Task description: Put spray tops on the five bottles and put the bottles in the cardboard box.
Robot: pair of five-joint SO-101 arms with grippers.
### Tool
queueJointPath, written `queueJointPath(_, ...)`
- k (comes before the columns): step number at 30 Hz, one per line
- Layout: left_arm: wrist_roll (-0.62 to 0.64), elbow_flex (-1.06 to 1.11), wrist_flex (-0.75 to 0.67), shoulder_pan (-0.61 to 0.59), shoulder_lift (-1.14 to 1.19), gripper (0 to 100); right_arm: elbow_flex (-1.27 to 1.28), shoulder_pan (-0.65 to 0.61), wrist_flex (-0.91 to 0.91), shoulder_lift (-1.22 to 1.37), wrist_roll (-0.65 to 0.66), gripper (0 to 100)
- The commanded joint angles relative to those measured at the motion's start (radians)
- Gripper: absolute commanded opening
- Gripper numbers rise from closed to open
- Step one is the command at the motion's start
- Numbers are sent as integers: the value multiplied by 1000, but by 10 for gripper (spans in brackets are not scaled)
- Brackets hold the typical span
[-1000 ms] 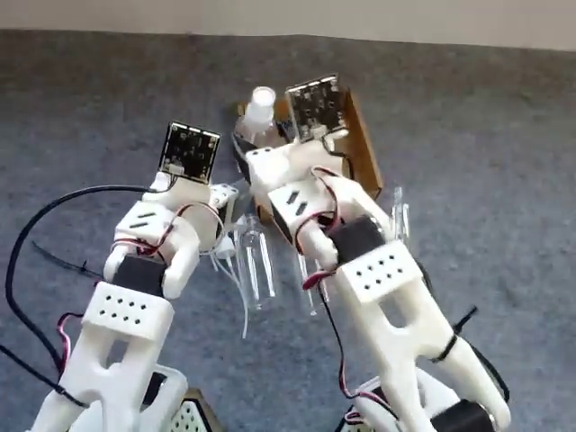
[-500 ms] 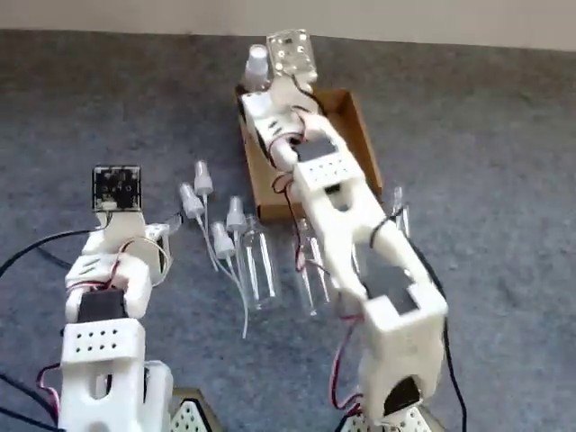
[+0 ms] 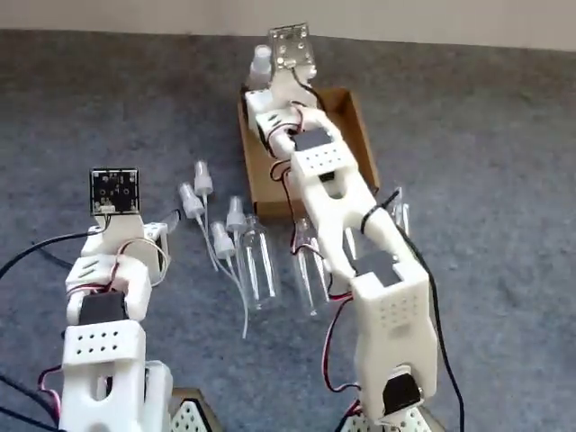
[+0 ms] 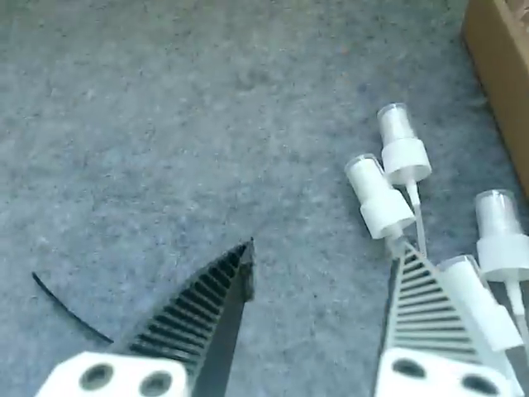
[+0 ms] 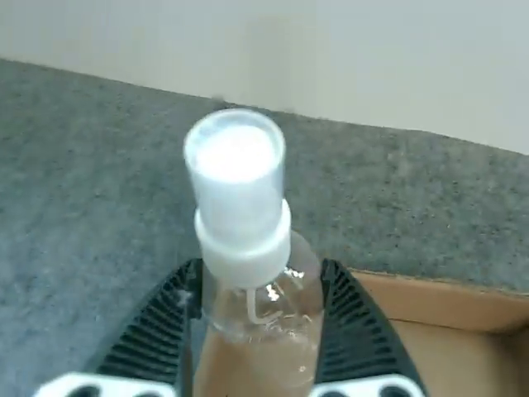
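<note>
R grip [image 5: 261, 285]: clamped on bottle [image 5: 240, 178]
L grip [image 4: 324, 255]: open, by tops [image 4: 378, 195]
Risk: bottle over box [image 3: 363, 144] far corner; let go here, could land outside

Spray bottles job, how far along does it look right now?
Done: one capped bottle has its spray top on. In hand: the right gripper is shut on it at the cardboard box's far corner, not released. To do: four loose spray tops and at least three bare bottles lie on the carpet, near the open left gripper.
</note>
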Motion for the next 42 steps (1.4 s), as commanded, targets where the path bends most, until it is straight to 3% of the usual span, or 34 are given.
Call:
queueJointPath(1, -11, -7, -34, -10, -19, 245, -67, 16, 5, -21, -6, 4)
queueJointPath(14, -11, -5, -34, -10, -19, 245, 7, 13, -1, -21, -6, 10)
queueJointPath(31, -11, -5, -34, -10, -19, 245, 10, -1, 7, -22, -6, 228)
queueJointPath(42, -11, -5, -34, -12, -19, 245, 2, -8, 36, -27, -2, 238)
